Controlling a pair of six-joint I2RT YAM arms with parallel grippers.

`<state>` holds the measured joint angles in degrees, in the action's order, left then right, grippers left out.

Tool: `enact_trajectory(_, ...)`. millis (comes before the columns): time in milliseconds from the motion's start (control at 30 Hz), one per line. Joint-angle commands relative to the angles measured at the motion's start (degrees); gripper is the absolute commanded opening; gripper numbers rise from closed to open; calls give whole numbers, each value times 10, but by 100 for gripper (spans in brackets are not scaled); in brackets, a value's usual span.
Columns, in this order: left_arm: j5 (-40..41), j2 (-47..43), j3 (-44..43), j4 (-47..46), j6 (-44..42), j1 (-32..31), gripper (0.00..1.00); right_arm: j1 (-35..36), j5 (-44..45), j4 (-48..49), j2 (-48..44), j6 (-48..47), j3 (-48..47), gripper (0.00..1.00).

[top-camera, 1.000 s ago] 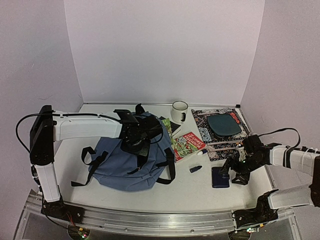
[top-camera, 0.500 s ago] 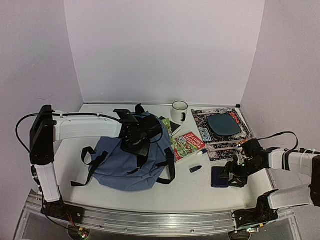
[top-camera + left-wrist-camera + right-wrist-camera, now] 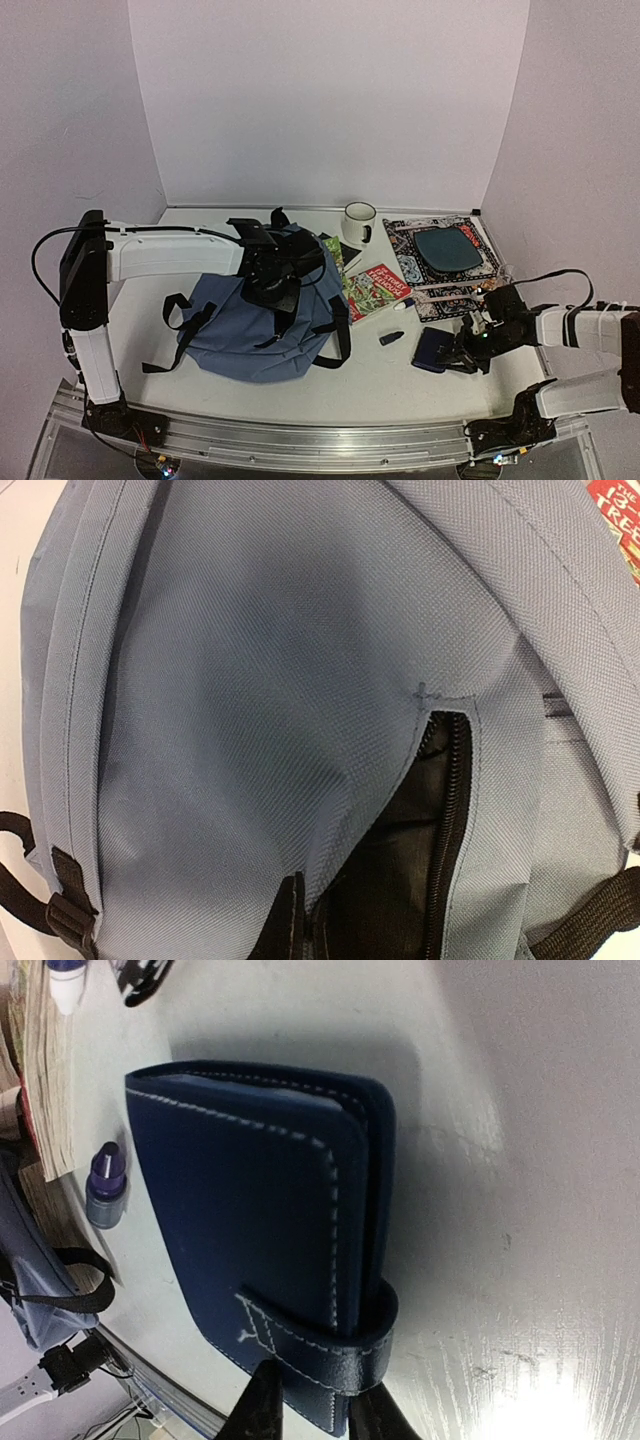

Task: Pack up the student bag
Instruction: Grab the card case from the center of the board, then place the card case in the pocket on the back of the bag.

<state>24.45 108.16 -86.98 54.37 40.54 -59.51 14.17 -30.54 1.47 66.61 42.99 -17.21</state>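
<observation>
Lying slumped on the left half of the white worktop [image 3: 400,385], the student bag [image 3: 240,330], a large soft slate-blue fabric backpack with black straps, is being met at its far end by the left arm [image 3: 170,255]. The left jaws are being pressed fully together there; whether any fabric is being pinched between them cannot be told. Seen from the left wrist, the bag's black zipper [image 3: 450,810] is being shown parted over a dark grey lining.

Near the right edge, a small navy-blue leather wallet with white stitching [image 3: 435,350] is being gripped by the right jaws. They are being closed to a narrow gap on the wallet's strap end, with one fingertip [image 3: 262,1400] on each side. Whether the wallet is clear of the worktop cannot be told.

A white ceramic mug [image 3: 359,222] is being displayed at the back. A red-and-green illustrated paperback [image 3: 376,290] is lying just beside the bag. A black-and-white patterned mat [image 3: 470,290] is bearing a teal pouch [image 3: 448,248]. A small purple-capped tube [image 3: 105,1185] is lying between paperback and wallet.
</observation>
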Motion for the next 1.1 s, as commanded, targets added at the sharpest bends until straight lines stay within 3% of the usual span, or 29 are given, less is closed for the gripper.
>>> enact_trajectory(0, 0, -17, -30, -18, -2, 3, 0, 2, 14, -19, -15, -7, 0, 15)
enact_trajectory(167, -1, -20, -34, -18, -4, 3, 0, 2, -1, -19, -40, -16, -13, 0)
enact_trajectory(400, -3, -19, -40, -19, -4, 3, 0, 8, -32, -19, -80, -17, -48, 0)
enact_trajectory(600, -7, -16, -55, -22, -5, 3, 0, 54, -30, -19, -93, 13, -111, 0)
enact_trajectory(800, -17, -17, -57, -28, -1, 3, 0, 134, -19, 30, -63, 63, -184, 0)
enact_trajectory(1067, -27, -31, -46, -35, 3, 3, 0, 231, -9, 95, 53, 99, -296, 0)
